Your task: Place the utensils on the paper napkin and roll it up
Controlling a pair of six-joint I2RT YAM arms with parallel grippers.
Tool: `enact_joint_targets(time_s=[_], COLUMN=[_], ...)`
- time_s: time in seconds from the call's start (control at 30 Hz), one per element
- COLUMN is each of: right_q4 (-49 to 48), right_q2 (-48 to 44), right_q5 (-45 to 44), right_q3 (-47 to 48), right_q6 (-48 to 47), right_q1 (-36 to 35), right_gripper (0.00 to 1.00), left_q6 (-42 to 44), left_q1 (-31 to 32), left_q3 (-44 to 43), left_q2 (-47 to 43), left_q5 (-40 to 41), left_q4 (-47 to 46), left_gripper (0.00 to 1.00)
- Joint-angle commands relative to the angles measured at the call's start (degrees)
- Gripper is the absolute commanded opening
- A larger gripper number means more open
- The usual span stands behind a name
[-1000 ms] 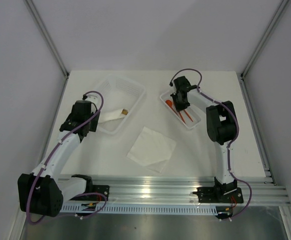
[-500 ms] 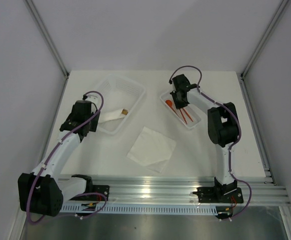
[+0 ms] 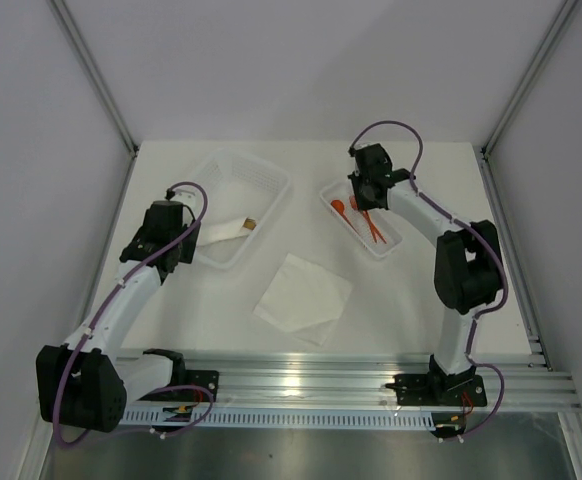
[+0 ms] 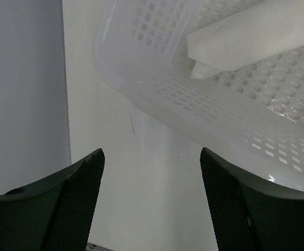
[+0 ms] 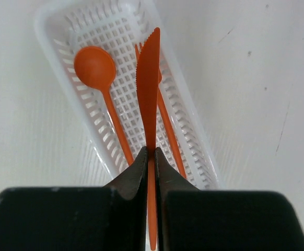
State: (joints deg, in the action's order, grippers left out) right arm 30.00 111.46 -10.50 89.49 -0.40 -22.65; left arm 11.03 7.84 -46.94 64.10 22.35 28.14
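Right tool [image 5: 151,152] is pressed shut on the flat orange-red plastic knife [image 5: 148,78], pinching it by the handle, blade pointing to the top of the wrist frame. Against a second ago in the overhead view, the tool has come up out of the narrow white slotted tray [image 5: 191,141] and the right elbow has swung toward the right edge. Reads as knife lifted, first utensil picked. Orange-red plastic spoon [image 5: 94,67] and fork [image 5: 168,125] lie in the tray below, so two to go by my count. Thin white square paper napkin [image 3: 303,292] lies flat on the white bench [image 3: 411,300], lower centre of the overhead frame, nothing on it, unchanged. Left tool [image 4: 151,152] is spread, holding nothing, parked beside the larger white perforated basket [image 3: 271,178] at left; it hasn't moved. Room: the run from tray down-left to napkin looks like open bench. Tray walls are the only edges near the knife, so I'd clear those before traversing.
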Motion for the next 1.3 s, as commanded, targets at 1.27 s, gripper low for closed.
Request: enact_joint_targets(time_s=[1.27], right_q4=[-9.6], right_q2=[-10.6], right_q5=[-0.7], right_q3=[-24.6], right_q6=[39.8], right_q1=[-30.3], right_gripper=[0.0], left_q6=[-0.2], left_q1=[-0.4], left_q3=[-0.4], left_q2=[0.7], left_q5=[1.9], left_q4=[-1.5], left_gripper=[0.79])
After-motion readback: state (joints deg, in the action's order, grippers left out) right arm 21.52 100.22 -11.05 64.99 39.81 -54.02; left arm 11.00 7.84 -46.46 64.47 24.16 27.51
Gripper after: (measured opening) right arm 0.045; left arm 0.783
